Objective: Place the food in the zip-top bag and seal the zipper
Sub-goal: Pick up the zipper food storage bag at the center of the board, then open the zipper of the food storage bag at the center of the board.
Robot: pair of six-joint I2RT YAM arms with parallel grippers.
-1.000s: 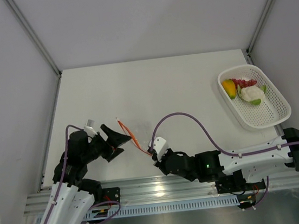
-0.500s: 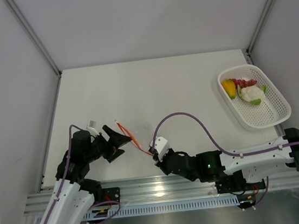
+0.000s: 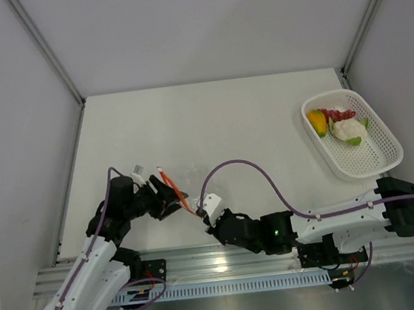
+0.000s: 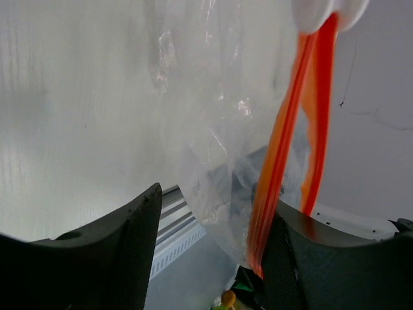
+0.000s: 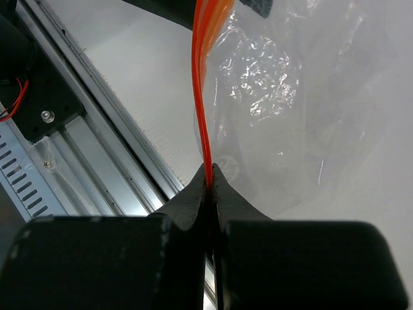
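My right hand [image 5: 208, 173] is clamped tight on the zipper [image 5: 201, 97], its 2 fingers pinching the low end of the orange-red strip near the front edge of the surface [image 3: 211, 124]. From that pinch the strip climbs toward my left hand [image 4: 213, 206]. That hand's fingers [image 4: 110, 245] stand apart with the zip-top bag [image 4: 213, 129] hanging between them. The strip passes just beside 1 finger, and nothing is squeezed there. The bag's clear, crinkly film spreads to one side of the strip, lifted off the surface between both hands.

The food lies well apart, in the white mesh basket [image 3: 377, 155] at the right edge. The yellow-orange fruit [image 3: 316, 121], dark red grape bunch [image 3: 336, 114], whitish piece [image 3: 348, 130] and green piece [image 3: 355, 140] are bunched at the basket's far end.
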